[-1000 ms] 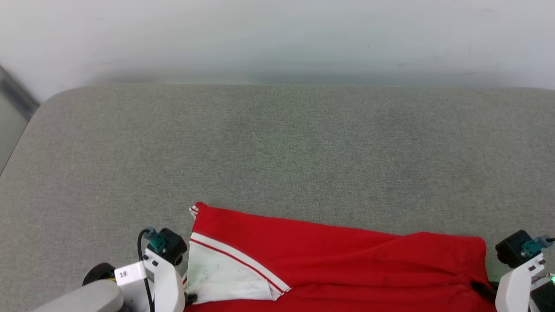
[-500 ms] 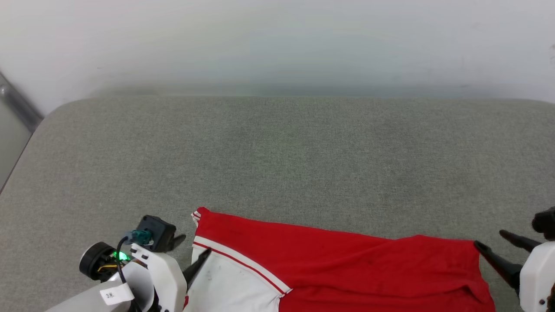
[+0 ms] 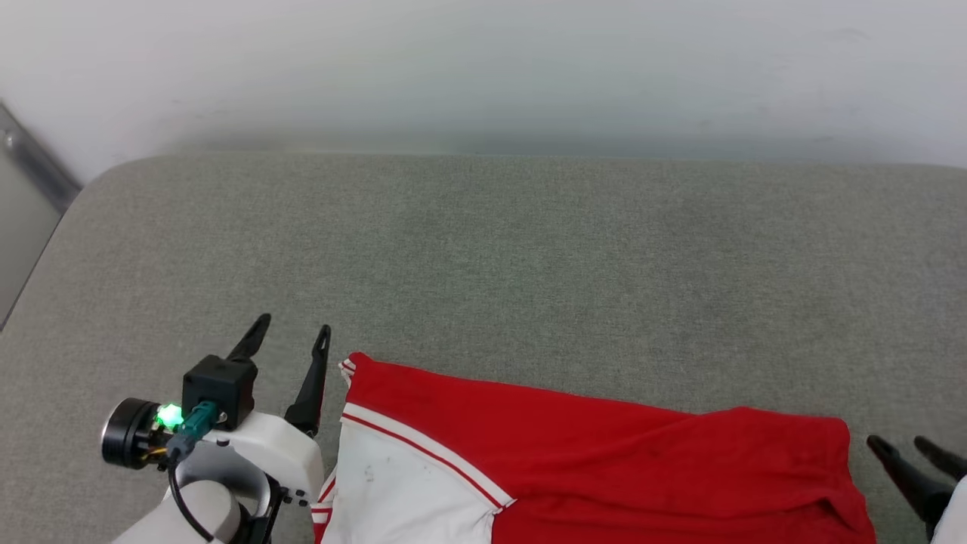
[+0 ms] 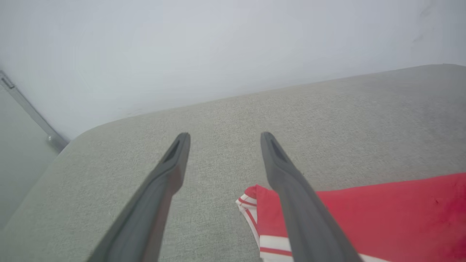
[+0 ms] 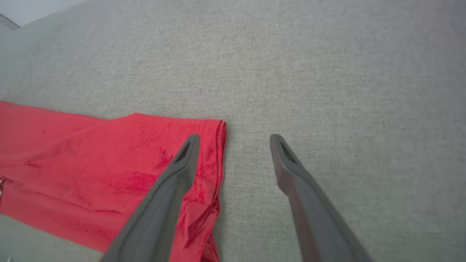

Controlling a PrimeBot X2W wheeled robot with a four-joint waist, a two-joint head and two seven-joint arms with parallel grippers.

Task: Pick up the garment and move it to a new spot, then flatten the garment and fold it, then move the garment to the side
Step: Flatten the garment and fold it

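Changed since a second ago: clamped then at the two ends of the red basketball jersey with a white, red-striped sleeve point(image 3: 604, 453), spread wide now, empty and off the cloth, both the left gripper point(image 3: 293, 329) and the right gripper point(image 3: 897, 442). Left fingers raised up the head view, just beside the jersey's left corner and apart from it. Right fingers just past the right hem, at the lower right of that view. Jersey much where it was, along the near edge of the grey woven fabric surface point(image 3: 491, 264), white sleeve at the left, red body running right.

Open grey fabric beyond the jersey all the way to the pale wall point(image 3: 483, 68). Rounded far-left corner of the surface next to a grey metal strip point(image 3: 38, 162) on the wall. Bare fabric also left of the left gripper.

In the left wrist view, left gripper point(image 4: 222, 136) with its right finger crossing the striped corner of the jersey point(image 4: 382, 218), tips over bare fabric. In the right wrist view, right gripper point(image 5: 235, 137) astride the stitched hem of the jersey point(image 5: 91, 156), left finger over wrinkled red cloth, right finger over bare fabric; touching or not, cannot tell.
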